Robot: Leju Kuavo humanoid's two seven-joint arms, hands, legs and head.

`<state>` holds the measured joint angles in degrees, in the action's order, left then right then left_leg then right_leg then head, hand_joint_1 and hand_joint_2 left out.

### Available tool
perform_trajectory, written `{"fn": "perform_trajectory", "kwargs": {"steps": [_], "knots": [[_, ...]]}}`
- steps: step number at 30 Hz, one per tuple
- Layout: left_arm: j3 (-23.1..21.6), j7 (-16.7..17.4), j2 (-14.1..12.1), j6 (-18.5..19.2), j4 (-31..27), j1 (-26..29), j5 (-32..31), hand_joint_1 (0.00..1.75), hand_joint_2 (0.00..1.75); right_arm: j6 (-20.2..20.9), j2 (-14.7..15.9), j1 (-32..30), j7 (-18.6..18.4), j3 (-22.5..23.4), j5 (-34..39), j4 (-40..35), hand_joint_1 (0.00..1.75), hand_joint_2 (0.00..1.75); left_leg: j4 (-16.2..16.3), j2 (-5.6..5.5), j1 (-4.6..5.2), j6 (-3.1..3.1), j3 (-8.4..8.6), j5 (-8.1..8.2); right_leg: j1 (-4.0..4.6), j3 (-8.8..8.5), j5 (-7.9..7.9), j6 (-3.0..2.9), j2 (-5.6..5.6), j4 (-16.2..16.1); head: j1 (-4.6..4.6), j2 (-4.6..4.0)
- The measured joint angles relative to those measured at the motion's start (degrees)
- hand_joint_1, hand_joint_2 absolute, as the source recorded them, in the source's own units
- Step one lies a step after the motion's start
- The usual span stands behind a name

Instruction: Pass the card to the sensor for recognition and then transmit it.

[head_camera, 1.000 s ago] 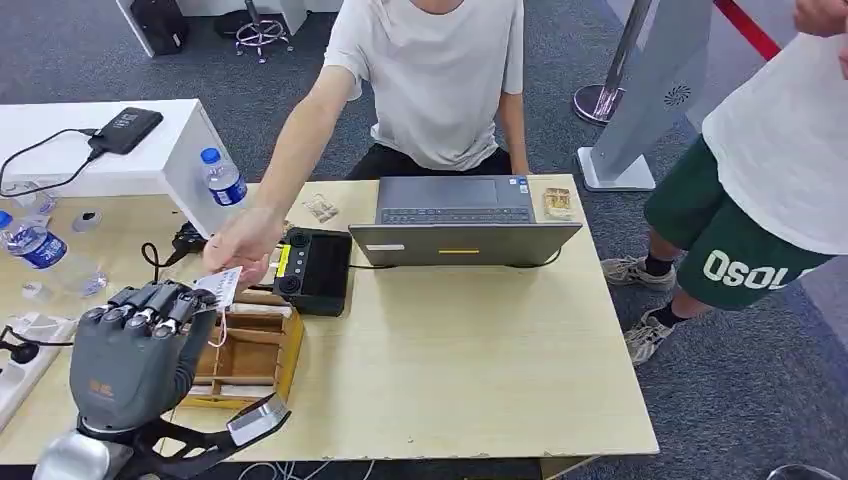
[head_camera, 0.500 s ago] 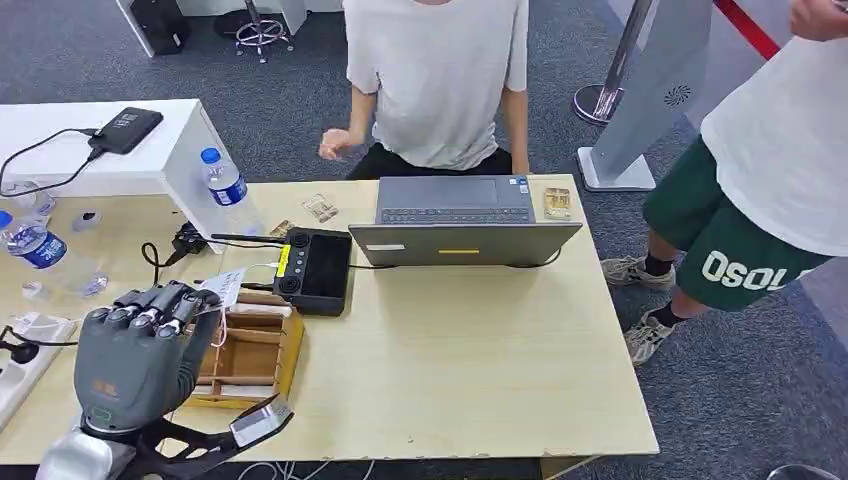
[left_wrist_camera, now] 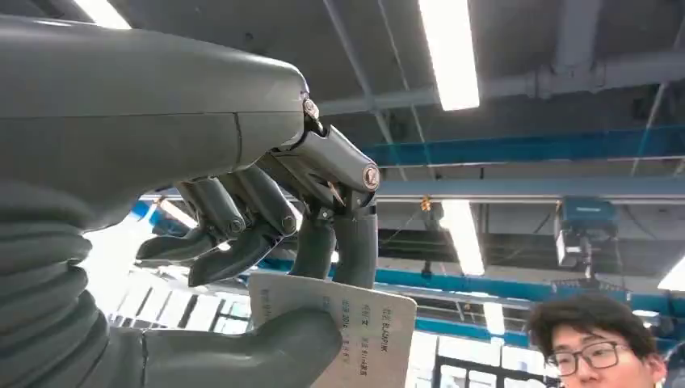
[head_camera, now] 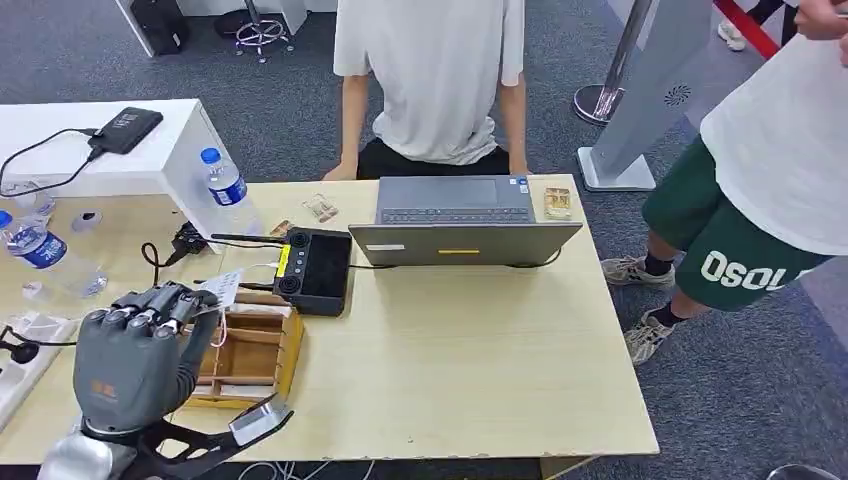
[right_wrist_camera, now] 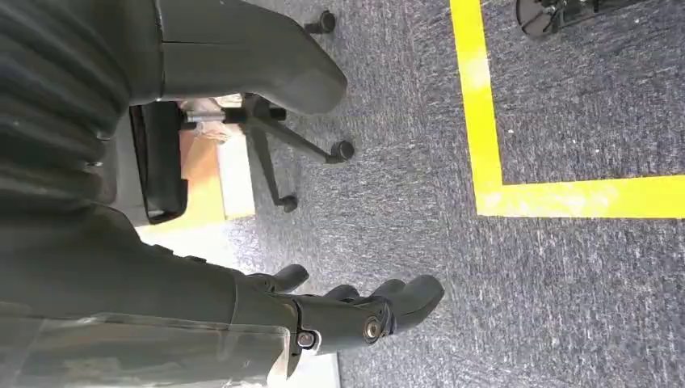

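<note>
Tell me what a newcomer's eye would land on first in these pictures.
The big grey left hand at the near left of the table, raised and pinching a white card between thumb and fingers above a wooden tray; the left wrist view shows printed text on the card. Next, the open laptop at the table's middle, with a black handheld controller beside it and a person in a white shirt seated behind.

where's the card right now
The card is held in the left hand at the table's near left in the head view, just above the wooden tray and beside the black sensor box.
</note>
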<state>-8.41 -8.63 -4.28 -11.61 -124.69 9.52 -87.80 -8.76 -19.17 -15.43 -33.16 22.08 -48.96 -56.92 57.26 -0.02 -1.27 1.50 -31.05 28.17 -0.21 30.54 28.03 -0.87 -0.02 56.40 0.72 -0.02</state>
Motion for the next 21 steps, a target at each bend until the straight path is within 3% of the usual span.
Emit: {"fn": "perform_trajectory", "kwargs": {"steps": [6,12,21], "knots": [[0.3,0.9,0.0,0.2,0.0,0.1,0.0,1.75,1.75,0.0,0.0,0.0,0.0,0.0,0.0,0.0,0.00,1.75,0.0,0.00,0.00,0.00,0.00,0.00,0.00,0.00,0.00,0.00,0.00,0.0,0.00,0.00],[3.7,1.4,0.3,0.2,1.2,0.7,0.0,1.75,1.75,0.0,0.0,0.0,0.1,0.0,0.0,0.0,0.00,1.75,0.0,0.01,0.00,0.00,0.00,0.00,0.00,-0.01,0.00,0.00,0.00,0.0,0.00,0.00],[7.7,0.8,0.8,-0.4,0.8,5.9,0.0,1.75,1.75,-1.1,0.0,-0.2,-0.1,0.0,1.5,-0.2,0.00,1.75,0.0,0.01,0.00,0.00,-0.06,0.01,0.00,0.02,0.03,0.02,0.00,0.0,0.00,0.00]]}}
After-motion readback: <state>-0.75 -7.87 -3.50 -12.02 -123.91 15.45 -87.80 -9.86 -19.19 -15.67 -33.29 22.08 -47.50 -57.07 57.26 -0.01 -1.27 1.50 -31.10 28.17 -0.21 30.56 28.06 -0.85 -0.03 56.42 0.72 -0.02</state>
